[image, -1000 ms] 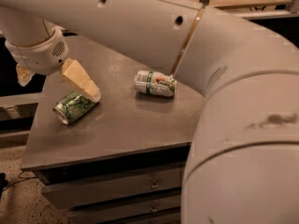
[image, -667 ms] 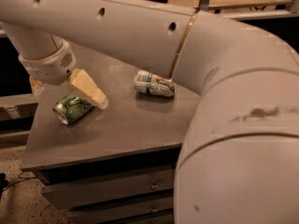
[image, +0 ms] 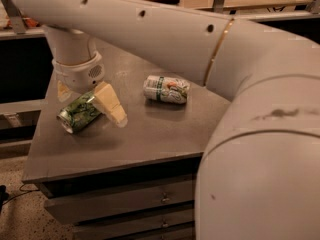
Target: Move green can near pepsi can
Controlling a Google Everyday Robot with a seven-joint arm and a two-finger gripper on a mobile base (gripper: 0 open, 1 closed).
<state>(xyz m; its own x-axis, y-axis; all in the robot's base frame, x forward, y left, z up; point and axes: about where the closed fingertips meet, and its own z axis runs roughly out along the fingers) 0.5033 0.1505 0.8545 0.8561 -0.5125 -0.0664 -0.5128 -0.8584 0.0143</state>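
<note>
Since the earlier frames, the gripper [image: 87, 98] has come down and to the right over the green can [image: 79, 114], while the can itself lies where it did, on the left part of the bench [image: 150, 139]. We see the gripper spread, not pinching: one cream finger [image: 112, 104] slopes down just beside the can's upper-right end, and the tip of the other shows behind the wrist on the can's upper-left side, so the can sits between them. Whether either finger touches the metal we cannot tell. We judge this stance to be the set-up for a grasp, since the can has to be lifted or pushed before it can go anywhere. The green can rests on its side, its long axis running from lower left to upper right, with the silver end nearest us turned toward the bench's front-left corner. Lying so, it could roll sideways if nudged, which is likely why the fingers bracket it rather than come at it from one side. A whitish can [image: 166, 89] with a green band also lies on its side, well apart to the right, its axis nearly left to right. We find no pepsi can in this view; the large arm [image: 175, 29] hides much of the bench's right side.
</note>
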